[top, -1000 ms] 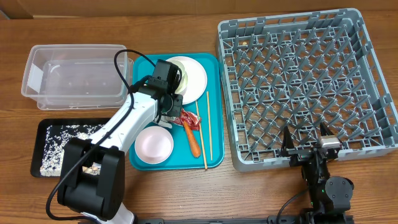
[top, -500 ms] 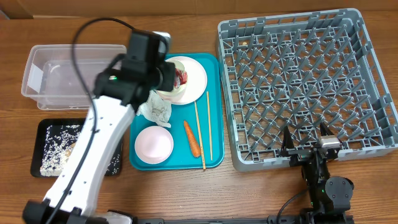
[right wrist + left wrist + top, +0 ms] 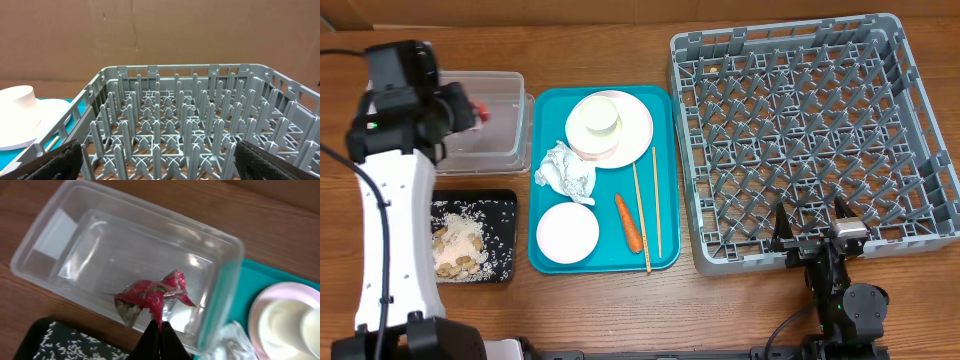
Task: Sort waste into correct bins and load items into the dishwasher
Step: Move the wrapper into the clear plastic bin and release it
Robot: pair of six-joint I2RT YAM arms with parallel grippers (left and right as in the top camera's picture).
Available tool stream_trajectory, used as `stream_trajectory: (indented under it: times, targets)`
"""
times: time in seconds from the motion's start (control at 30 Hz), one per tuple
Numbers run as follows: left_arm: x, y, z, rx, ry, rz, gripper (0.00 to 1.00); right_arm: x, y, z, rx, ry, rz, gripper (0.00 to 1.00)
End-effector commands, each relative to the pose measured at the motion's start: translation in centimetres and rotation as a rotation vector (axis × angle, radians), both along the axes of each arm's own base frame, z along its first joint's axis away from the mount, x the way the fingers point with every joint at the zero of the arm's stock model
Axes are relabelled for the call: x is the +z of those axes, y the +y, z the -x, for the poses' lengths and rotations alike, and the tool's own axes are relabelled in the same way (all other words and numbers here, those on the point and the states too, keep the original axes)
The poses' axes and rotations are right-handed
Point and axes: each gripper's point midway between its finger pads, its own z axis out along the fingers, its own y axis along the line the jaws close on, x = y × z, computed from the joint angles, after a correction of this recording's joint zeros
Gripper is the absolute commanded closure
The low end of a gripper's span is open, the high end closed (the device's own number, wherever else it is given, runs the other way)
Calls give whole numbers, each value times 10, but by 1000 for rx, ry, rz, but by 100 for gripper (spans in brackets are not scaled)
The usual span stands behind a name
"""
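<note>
Left pincer (image 3: 159,331): clenched on a corner of the wrapper (image 3: 150,295), fingertips pressed together.
Wrapper: red and crumpled, hanging from the tips over the inside of the tub.
Tub (image 3: 226,247): clear, directly under the pincer.
Black tray (image 3: 508,205): just beside the tub, back toward the arm's base, holding rice and scraps (image 3: 458,245).
Teal tray (image 3: 548,105): to the pincer's right, next to the tub.
Tissue (image 3: 567,172): nearest thing on the teal tray.
Plate (image 3: 638,128): past the tissue, with a small white dish (image 3: 595,122) on it.
Bowl (image 3: 567,232): at the teal tray's front corner.
Carrot (image 3: 629,222): right of the bowl, with the chopsticks (image 3: 656,200) just beyond it.
Rack (image 3: 810,130): far right.
Right pincer (image 3: 157,150): released, jaws wide, at the rack's front edge, gripping nothing.
</note>
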Motion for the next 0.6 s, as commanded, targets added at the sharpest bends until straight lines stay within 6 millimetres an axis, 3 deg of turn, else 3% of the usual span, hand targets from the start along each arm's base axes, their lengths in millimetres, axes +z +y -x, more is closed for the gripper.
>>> stream_trajectory:
  times: [0.0, 0.27, 0.57]
  targets:
    - [-23, 26, -9, 57, 36, 13, 96, -1, 0, 0, -1, -7, 1, 0]
    - [-71, 56, -31, 107, 81, 27, 96, -1, 0, 0, -1, -7, 1, 0]
    - [-91, 80, -48, 133, 58, 6, 87, -1, 0, 0, -1, -7, 1, 0]
